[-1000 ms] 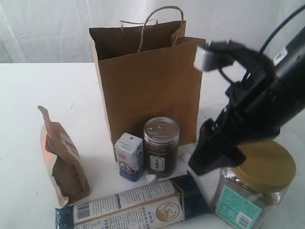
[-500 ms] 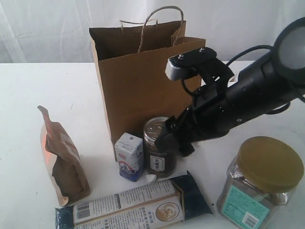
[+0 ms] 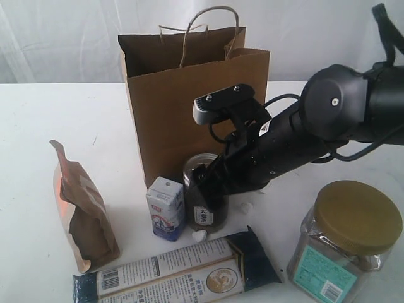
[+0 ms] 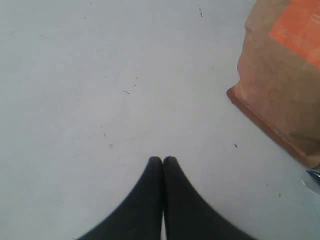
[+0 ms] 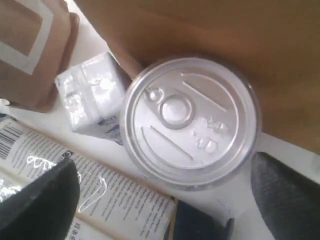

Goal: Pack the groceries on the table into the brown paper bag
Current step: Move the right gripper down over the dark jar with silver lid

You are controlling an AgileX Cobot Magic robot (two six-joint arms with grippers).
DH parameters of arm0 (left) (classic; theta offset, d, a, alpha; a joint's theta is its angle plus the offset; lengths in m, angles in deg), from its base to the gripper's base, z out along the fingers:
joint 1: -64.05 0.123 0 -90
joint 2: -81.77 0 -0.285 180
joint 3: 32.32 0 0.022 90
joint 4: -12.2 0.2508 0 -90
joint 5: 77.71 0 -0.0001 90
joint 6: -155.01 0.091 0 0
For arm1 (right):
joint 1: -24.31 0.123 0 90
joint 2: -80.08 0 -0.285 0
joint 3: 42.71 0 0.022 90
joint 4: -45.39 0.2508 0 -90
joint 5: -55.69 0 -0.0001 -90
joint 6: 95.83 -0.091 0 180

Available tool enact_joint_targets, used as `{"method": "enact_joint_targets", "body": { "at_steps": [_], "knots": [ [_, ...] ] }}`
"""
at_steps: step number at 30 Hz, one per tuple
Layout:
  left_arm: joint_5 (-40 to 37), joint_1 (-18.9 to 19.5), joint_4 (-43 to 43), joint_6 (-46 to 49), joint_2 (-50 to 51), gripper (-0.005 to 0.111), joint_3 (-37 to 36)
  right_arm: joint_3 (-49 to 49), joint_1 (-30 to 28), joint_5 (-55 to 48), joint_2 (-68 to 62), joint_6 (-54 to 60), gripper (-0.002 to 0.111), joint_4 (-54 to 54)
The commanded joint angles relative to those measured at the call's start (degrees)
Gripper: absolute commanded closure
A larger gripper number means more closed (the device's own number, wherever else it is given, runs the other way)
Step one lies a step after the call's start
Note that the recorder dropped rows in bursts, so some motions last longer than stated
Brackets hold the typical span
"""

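Observation:
The brown paper bag [image 3: 189, 107] stands open at the back middle of the table [image 3: 38, 126]. In front of it are the small white-blue carton [image 3: 166, 208] and the dark pull-tab jar [image 3: 203, 205]. My right gripper [image 3: 205, 180] hangs open at the jar's top; its dark fingers [image 5: 285, 195] spread wider than the silver lid [image 5: 190, 120]. The brown pouch [image 3: 85, 214] stands left, the long blue-white packet [image 3: 177, 274] lies in front, and the big gold-lidded jar [image 3: 344, 240] is right. My left gripper [image 4: 162, 161] is shut over bare table beside the pouch [image 4: 285, 85]. The yellow-grain bottle is out of view.
Small white crumpled scraps [image 3: 199, 235] lie by the dark jar's base. A white curtain [image 3: 63, 38] hangs behind the table. The right arm [image 3: 315, 126] stretches across the bag's front right corner.
The right arm swung left from above the gold-lidded jar and lowered onto the dark jar. The dark jar and the carton now stand slightly further left.

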Motion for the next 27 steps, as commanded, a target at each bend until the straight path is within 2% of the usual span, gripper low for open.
{"method": "enact_joint_targets", "body": {
  "at_steps": [1, 9, 27],
  "knots": [
    [-1.8, -0.4, 0.2, -0.1, -0.2, 0.107, -0.2, -0.2, 0.2, 1.9, -1.1, -0.7, 0.023, 0.1],
    [-1.8, -0.4, 0.2, -0.1, -0.2, 0.107, -0.2, -0.2, 0.2, 6.4, -1.2, -0.7, 0.023, 0.1],
    [-1.8, -0.4, 0.2, -0.1, -0.2, 0.107, -0.2, -0.2, 0.2, 5.7, -4.1, -0.5, 0.027, 0.0]
  ]
}}
